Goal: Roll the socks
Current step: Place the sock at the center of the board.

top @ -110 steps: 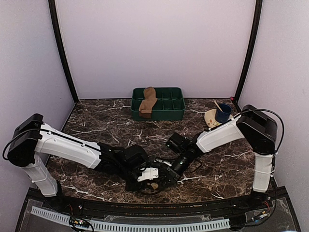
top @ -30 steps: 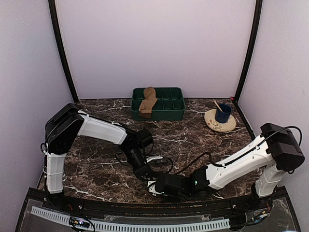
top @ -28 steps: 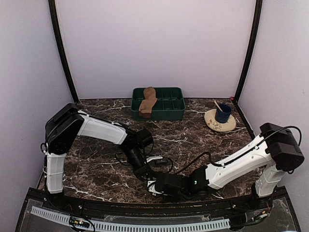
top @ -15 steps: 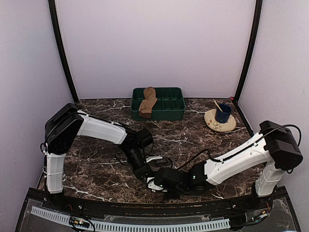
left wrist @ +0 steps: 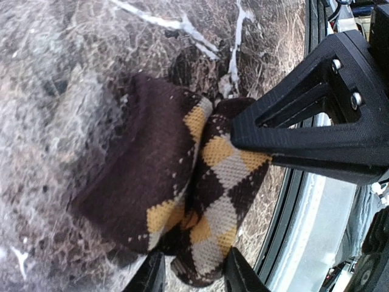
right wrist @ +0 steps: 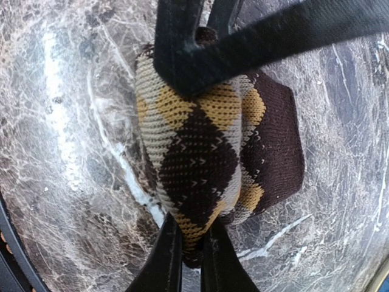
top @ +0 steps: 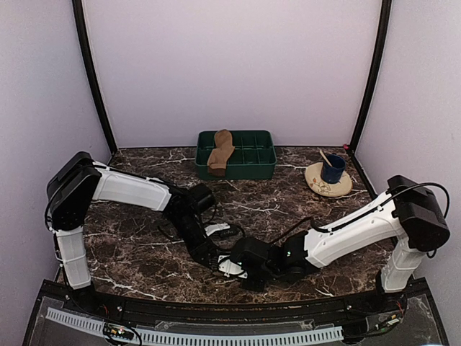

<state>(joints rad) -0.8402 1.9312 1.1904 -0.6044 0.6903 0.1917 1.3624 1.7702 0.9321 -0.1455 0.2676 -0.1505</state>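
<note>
From above, the dark marble-patterned table [top: 130,245] carries a green plastic compartment tray [top: 263,171] at its far edge. A plain tan-brown fabric sock [top: 220,150] lies draped over the tray's left compartments. To the right of the tray, well apart, a blue cup [top: 333,169] stands on a round tan saucer [top: 324,186]. Both arms reach inward and low. The left gripper [top: 218,257] and right gripper [top: 239,265] meet tip to tip near the table's front edge, and they hide what lies between them. The left wrist camera shows a dark brown and tan argyle-patterned fabric sock [left wrist: 176,182] bunched into a thick folded bundle on the marble, close to the front edge. The plain brown cuff portion sits beside the diamond-patterned portion. This gripper's fingers [left wrist: 152,275] stand parted, with the bundle's near end lying in the gap, and no firm pinch is evident. The other gripper's black finger presses on the bundle from the right. In the right wrist view the same bundle lies flat on the table. The right fingers [right wrist: 171,255] are drawn almost together and pinch a fold at its near edge, while the left gripper's black frame crosses the bundle's far end.
</note>
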